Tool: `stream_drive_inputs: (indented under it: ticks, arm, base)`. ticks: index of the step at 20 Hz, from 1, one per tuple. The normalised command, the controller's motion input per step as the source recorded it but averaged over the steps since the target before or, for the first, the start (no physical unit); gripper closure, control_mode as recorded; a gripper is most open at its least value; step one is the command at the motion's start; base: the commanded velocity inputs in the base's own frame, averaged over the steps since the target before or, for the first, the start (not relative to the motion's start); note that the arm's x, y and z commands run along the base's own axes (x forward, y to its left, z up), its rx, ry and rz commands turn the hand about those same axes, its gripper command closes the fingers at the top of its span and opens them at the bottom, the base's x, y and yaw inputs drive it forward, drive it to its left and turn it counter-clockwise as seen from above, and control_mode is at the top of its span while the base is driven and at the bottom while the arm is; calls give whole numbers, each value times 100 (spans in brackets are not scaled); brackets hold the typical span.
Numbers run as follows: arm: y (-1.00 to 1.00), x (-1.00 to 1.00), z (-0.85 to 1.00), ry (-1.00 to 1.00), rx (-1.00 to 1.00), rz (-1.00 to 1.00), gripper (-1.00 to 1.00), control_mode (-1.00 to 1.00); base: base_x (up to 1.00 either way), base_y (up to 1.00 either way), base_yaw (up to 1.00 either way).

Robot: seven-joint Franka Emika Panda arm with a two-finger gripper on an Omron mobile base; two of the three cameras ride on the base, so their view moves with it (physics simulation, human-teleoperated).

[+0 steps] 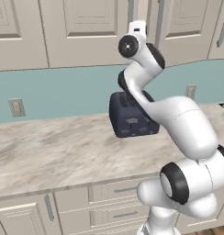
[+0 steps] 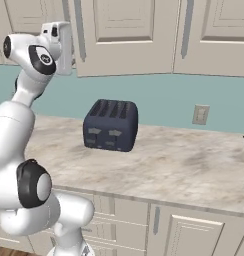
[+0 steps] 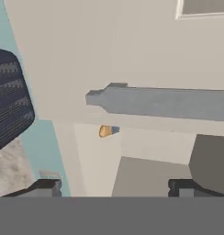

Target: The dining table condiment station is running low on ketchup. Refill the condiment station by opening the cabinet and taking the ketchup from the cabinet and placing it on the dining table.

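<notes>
The cabinet is a cream wall cupboard above the counter, and one of its doors is partly open. My gripper is raised in front of one door, and my hand sits just beside a long grey bar handle. In the hand view that handle runs across the picture, just ahead of my fingertips. The jaws stand wide apart with nothing between them. The ketchup is not clearly in view. The dining table is out of view.
A dark blue toaster stands on the marble-look wall counter directly below my hand. Wall outlets sit on the teal backsplash. Further cabinet doors with bar handles run to the right. Drawer units lie under the counter.
</notes>
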Motion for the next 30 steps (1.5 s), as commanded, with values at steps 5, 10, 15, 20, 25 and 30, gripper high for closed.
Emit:
stream_drive_inputs:
  ticks: [5, 10, 15, 20, 25, 30]
  arm:
    - [-22, -96, -7, -2, -1, -16, -100, -100]
    - [-40, -100, 0, -3, 0, -17, -100, -100]
    - [-69, -99, 0, 0, 4, -10, -100, -100]
    - [-82, -100, 2, 0, 10, -6, -100, -100]
    - [-91, -98, 7, 0, 13, -2, -100, -100]
    - [-100, -61, 10, 2, 17, 0, -100, -100]
  base:
    - [0, 0, 0]
    - [0, 0, 0]
    - [0, 0, 0]
    - [0, 0, 0]
    - [0, 0, 0]
    - [0, 0, 0]
